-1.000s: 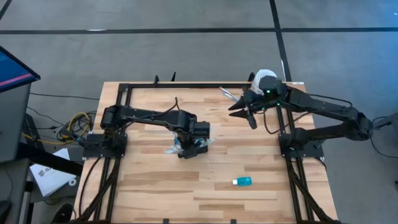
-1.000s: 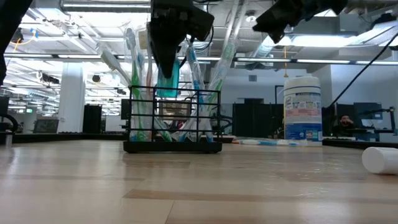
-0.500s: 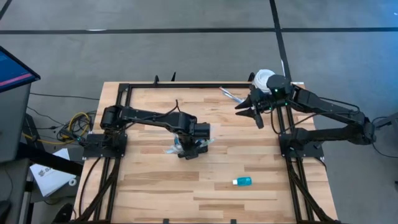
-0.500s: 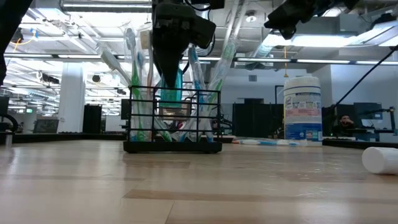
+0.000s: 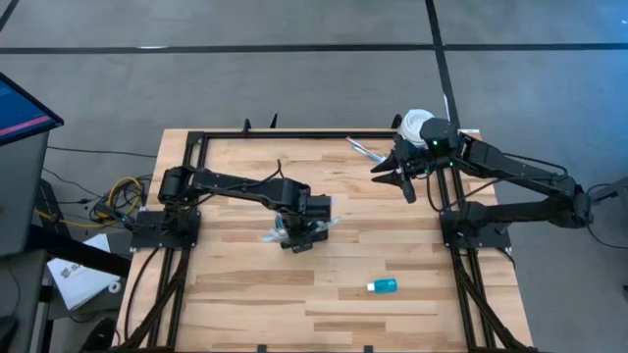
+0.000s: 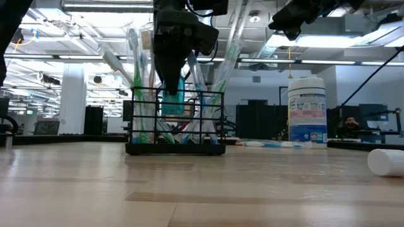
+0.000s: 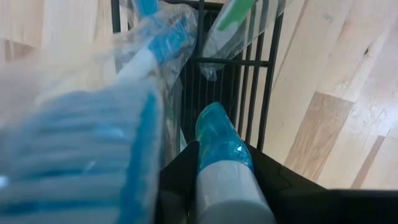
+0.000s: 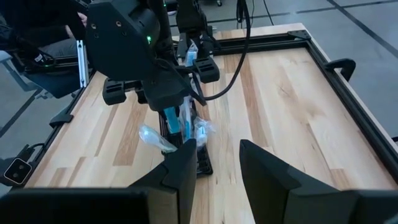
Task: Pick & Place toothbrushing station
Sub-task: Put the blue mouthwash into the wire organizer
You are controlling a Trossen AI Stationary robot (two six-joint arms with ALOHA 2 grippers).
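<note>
The black wire holder stands on the table near its middle, with several wrapped toothbrushes upright in it. It also shows in the high view and the left wrist view. My left gripper is right above it, shut on a teal tube with a white end. The tube's lower end reaches down among the wires. My right gripper is open and empty, high over the far right of the table, and shows in its own wrist view. My left gripper pinches the tube between its two fingers at the white end. The fingers come from above and point down, along the tube. The tube hangs upright below them, teal end down, inside the holder's top. I cannot tell whether it touches the wires.
A white round canister stands at the far right. A loose toothbrush lies near it. A second small teal tube lies near the front right, its white end in the low view. A black frame borders the table.
My left gripper has gone down a little with the teal tube, whose lower end now sits deeper among the holder's wires. My right gripper has moved toward the table's right edge and then kept still, open.
</note>
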